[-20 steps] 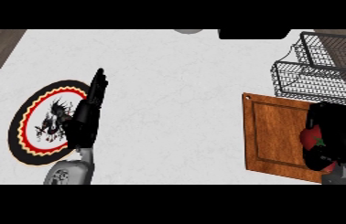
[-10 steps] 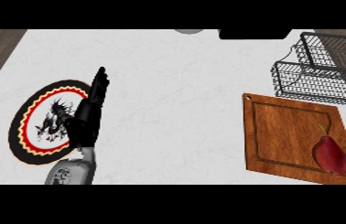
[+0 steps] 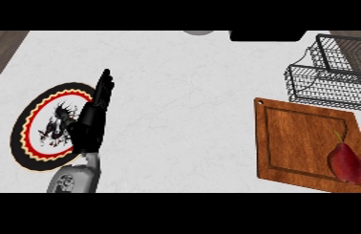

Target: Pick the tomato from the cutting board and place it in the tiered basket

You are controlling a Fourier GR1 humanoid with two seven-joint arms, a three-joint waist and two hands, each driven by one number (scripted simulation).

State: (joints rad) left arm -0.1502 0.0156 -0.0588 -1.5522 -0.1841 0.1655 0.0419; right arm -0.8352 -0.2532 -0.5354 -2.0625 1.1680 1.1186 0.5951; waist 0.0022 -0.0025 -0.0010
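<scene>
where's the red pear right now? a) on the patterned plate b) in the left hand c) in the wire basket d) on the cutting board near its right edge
d: the pear lies on the wooden cutting board near its right edge, below the tiered basket, while the open left hand rests over the plate.

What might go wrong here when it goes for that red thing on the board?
The red pear lies at the cutting board's right side, partly cut off by the view's edge, so a grasp there may be hard to see. It could roll off if nudged. The wire tiered basket stands just behind the board; an arm lifting the pear might clip its rim. The left hand rests far away.
</scene>
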